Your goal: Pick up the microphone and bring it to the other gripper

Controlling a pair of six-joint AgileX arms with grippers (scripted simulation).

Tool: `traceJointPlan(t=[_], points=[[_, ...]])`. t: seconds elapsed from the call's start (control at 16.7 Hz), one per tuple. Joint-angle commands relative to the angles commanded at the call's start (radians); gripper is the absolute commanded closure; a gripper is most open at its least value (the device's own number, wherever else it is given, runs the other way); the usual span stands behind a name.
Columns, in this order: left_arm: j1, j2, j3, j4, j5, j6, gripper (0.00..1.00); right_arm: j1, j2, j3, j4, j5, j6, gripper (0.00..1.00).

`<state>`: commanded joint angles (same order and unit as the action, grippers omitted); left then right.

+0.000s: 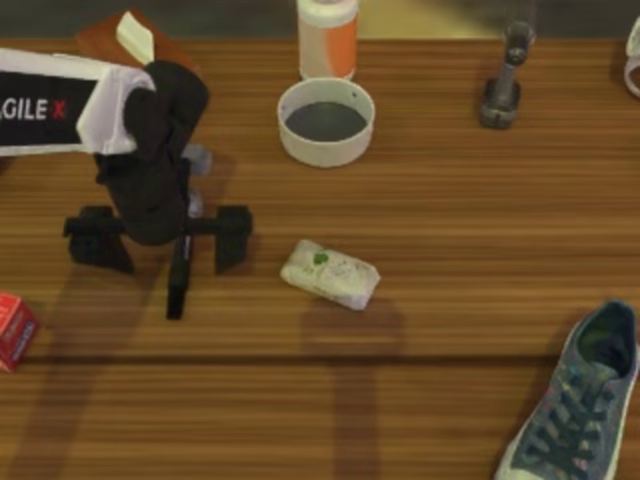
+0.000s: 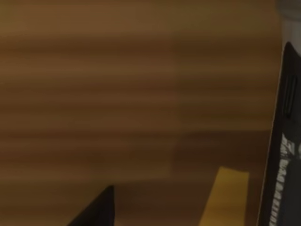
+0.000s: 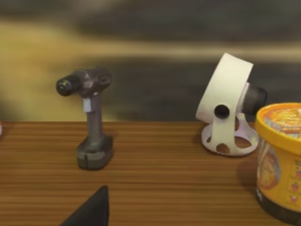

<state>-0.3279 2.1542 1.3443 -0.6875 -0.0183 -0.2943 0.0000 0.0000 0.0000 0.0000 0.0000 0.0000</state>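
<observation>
The microphone (image 1: 177, 285) lies flat on the wooden table at the left, with its black handle toward the front and its silver-grey head (image 1: 197, 158) toward the back. My left gripper (image 1: 165, 238) hovers right over it, open, with one finger on each side of the handle and not touching it. In the left wrist view the microphone (image 2: 284, 141) runs along the picture's edge, and one dark finger (image 2: 99, 209) shows. My right arm is out of the top view. Its wrist view shows one finger (image 3: 94, 209) above bare table, holding nothing.
A white packet (image 1: 330, 273) lies just right of the microphone. A white bowl (image 1: 325, 120) and an orange-and-white bottle (image 1: 327, 35) stand at the back. A dark grey drill (image 1: 500, 85) stands back right, a sneaker (image 1: 580, 400) front right and a red box (image 1: 12, 330) at the left edge. An orange tub (image 3: 280, 160) and a white fan (image 3: 225, 113) are near the right gripper.
</observation>
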Motion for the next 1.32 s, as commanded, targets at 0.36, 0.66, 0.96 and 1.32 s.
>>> traceJointPlan(t=[0.36, 0.66, 0.96, 1.32], points=[[0.0, 0.0, 0.0, 0.0, 0.0, 0.0, 0.75, 0.0, 0.0, 0.0, 0.0, 0.0, 0.0, 0.0], [0.0, 0.0, 0.0, 0.0, 0.0, 0.0, 1.0, 0.0, 0.0, 0.0, 0.0, 0.0, 0.0, 0.0], [0.0, 0.0, 0.0, 0.0, 0.0, 0.0, 1.0, 0.0, 0.0, 0.0, 0.0, 0.0, 0.0, 0.0], [0.001, -0.068, 0.006, 0.044, 0.01, 0.028, 1.0, 0.0, 0.0, 0.0, 0.0, 0.0, 0.0, 0.0]])
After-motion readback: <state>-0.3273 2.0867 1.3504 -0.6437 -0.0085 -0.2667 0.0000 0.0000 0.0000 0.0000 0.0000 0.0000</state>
